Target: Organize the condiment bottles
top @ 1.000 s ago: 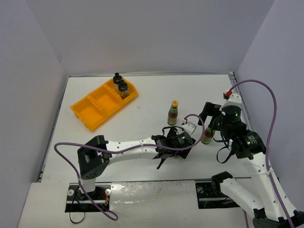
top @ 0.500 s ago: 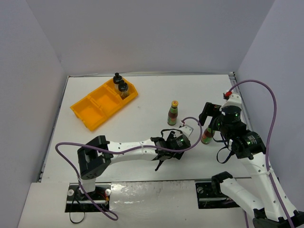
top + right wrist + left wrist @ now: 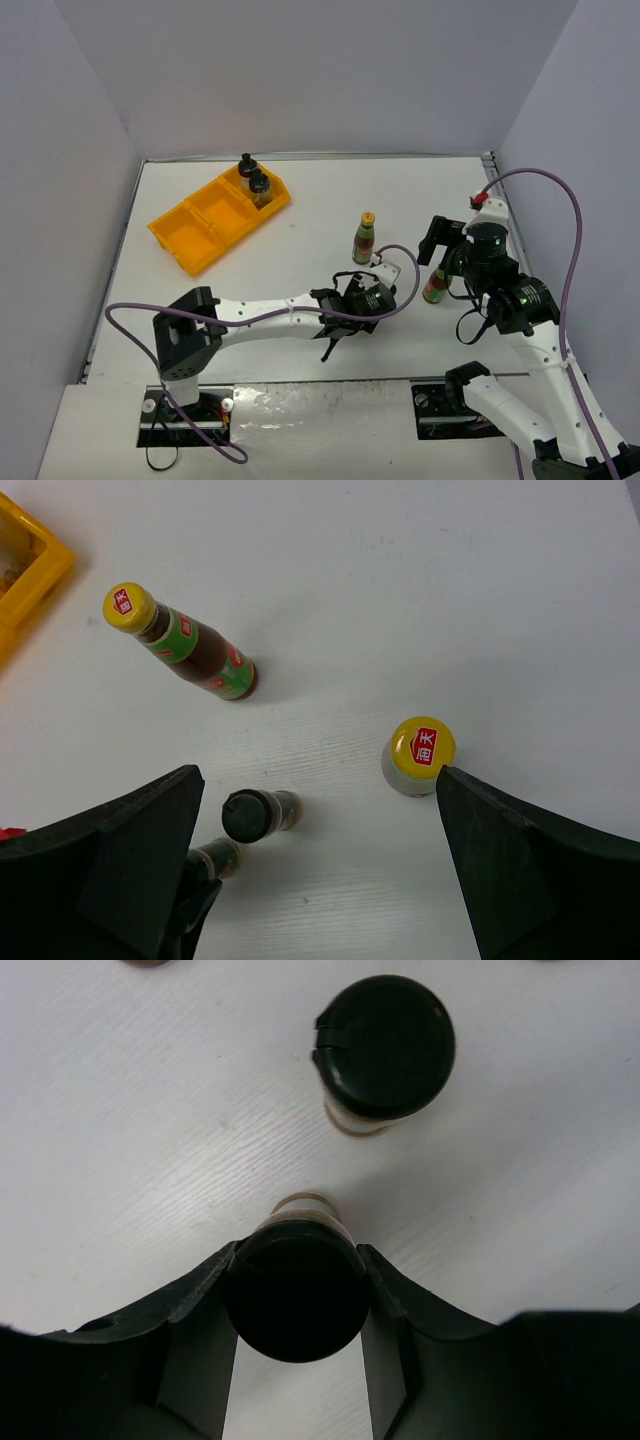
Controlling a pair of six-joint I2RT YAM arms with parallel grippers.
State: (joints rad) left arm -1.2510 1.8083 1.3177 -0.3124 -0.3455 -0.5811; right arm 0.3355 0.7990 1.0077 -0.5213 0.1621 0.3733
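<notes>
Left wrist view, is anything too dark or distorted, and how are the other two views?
Left wrist: the left fingers and the held black-capped jar merge into featureless black; table grain sharp. Right wrist: wide-angle perspective leans the sauce bottle outward; right fingers dark. Top external: even, soft light, faint shadows, glare on the shiny strip.

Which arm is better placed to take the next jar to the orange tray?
Left. The left gripper is shut on a black-capped spice jar, and the orange tray lies on its side of the table. The right gripper stands open and empty, close to a yellow-capped sauce bottle.
</notes>
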